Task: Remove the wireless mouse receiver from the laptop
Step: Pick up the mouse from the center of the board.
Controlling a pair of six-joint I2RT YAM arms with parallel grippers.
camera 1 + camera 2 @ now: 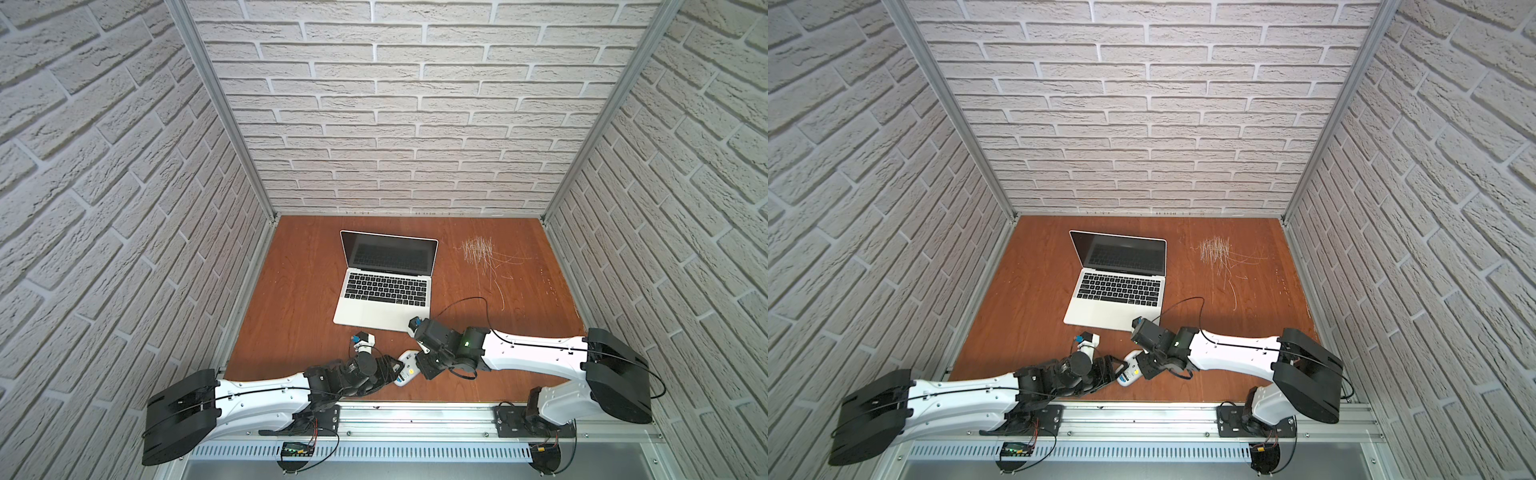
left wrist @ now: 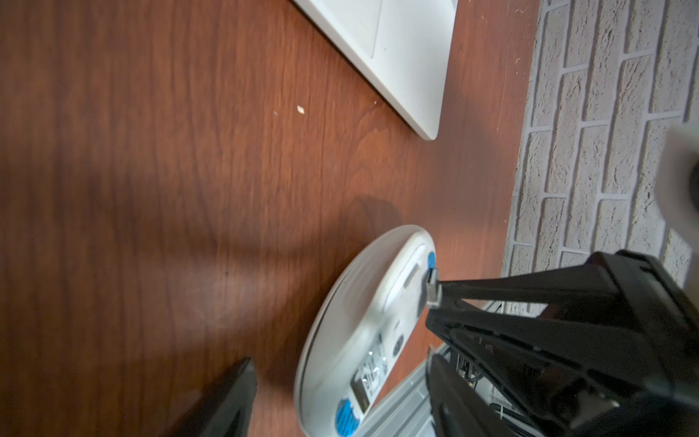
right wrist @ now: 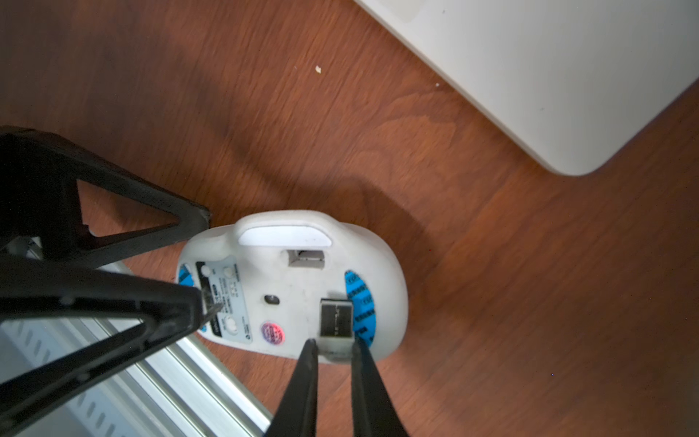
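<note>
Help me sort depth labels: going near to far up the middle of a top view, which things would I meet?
metal rail → white mouse → laptop → brick back wall. The grippers overlap the mouse, so I leave them out.

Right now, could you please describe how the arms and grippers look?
Both the left arm and right arm are white shells with bulky black joint housings and thin black cables. A green light glows on the right wrist. The left gripper and right gripper have black, triangular open-framed fingers.
</note>
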